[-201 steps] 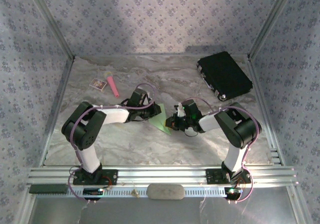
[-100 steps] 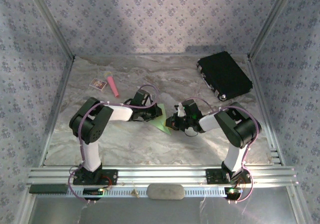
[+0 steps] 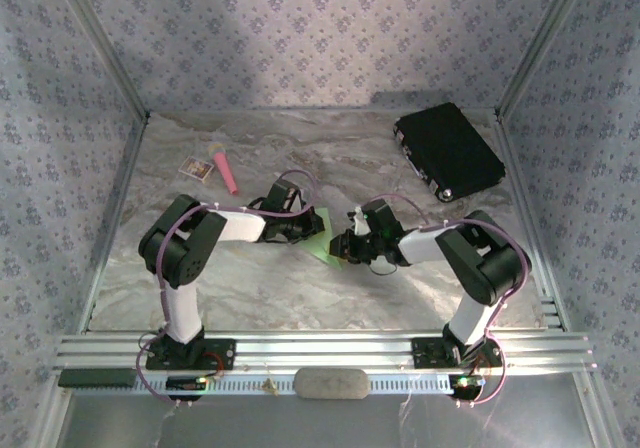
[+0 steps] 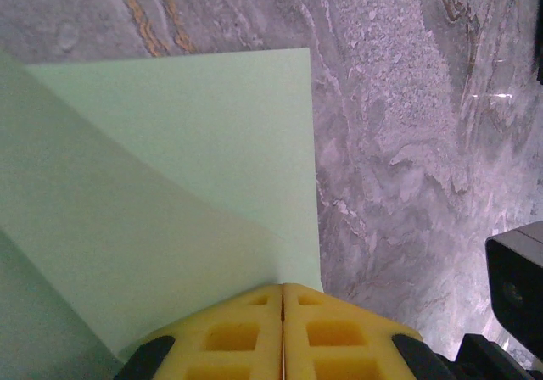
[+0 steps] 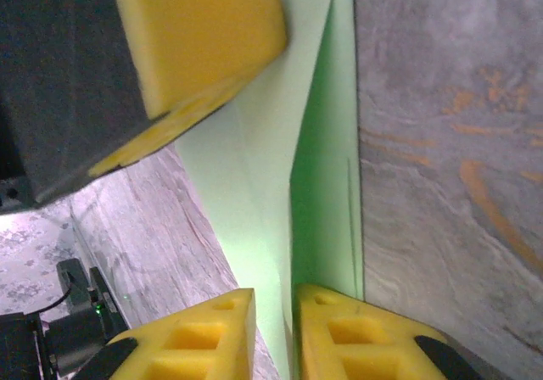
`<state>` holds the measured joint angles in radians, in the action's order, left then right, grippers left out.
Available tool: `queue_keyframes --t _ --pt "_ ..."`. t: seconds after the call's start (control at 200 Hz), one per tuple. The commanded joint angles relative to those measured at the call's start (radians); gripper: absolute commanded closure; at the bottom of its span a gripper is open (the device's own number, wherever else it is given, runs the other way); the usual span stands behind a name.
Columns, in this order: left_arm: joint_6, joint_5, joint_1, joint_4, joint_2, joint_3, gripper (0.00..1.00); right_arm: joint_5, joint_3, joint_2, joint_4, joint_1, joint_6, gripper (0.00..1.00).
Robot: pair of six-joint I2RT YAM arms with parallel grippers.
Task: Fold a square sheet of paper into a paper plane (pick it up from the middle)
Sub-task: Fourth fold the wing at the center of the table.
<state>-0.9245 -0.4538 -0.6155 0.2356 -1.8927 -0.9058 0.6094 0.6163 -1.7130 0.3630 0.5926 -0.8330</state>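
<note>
The lime-green sheet of paper point(image 3: 322, 240) is creased into a pointed shape and held just above the marble table between both grippers. My left gripper point(image 3: 306, 230) is shut on the sheet's left side. In the left wrist view its yellow fingertips point(image 4: 282, 288) meet on the paper point(image 4: 170, 168). My right gripper point(image 3: 346, 246) is at the sheet's right tip. In the right wrist view its jaws point(image 5: 273, 299) stand slightly apart, with a folded edge of the paper point(image 5: 254, 159) running between them. The left gripper's yellow finger point(image 5: 195, 41) shows there at the top left.
A black case point(image 3: 448, 151) lies at the back right. A pink stick point(image 3: 224, 169) and a small white card point(image 3: 196, 169) lie at the back left. Patterned walls enclose the table, and an aluminium rail point(image 3: 320, 350) runs along the near edge.
The right gripper's jaws have parted a little from shut, with the paper still between them. The left arm shifted slightly right a second ago and still pinches the sheet.
</note>
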Motion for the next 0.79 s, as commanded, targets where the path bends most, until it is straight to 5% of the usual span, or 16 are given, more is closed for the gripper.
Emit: queue_keyframes --t 0.0,0.13,0.575,0.79 --pt "0.025 0.002 0.002 -0.069 -0.036 0.008 0.92 -0.021 -0.035 0.016 -0.136 0.007 0.029 0.83" --pt "0.022 0.003 0.003 -0.062 -0.036 0.015 0.92 -0.024 -0.052 0.007 -0.155 0.004 0.040 0.92" --pt "0.025 0.001 0.011 -0.058 -0.036 0.021 0.92 -0.029 -0.069 0.046 -0.234 -0.003 0.059 0.86" --pt "0.019 0.003 0.011 -0.048 -0.036 0.028 0.93 -0.035 -0.103 0.045 -0.238 -0.002 0.057 0.94"
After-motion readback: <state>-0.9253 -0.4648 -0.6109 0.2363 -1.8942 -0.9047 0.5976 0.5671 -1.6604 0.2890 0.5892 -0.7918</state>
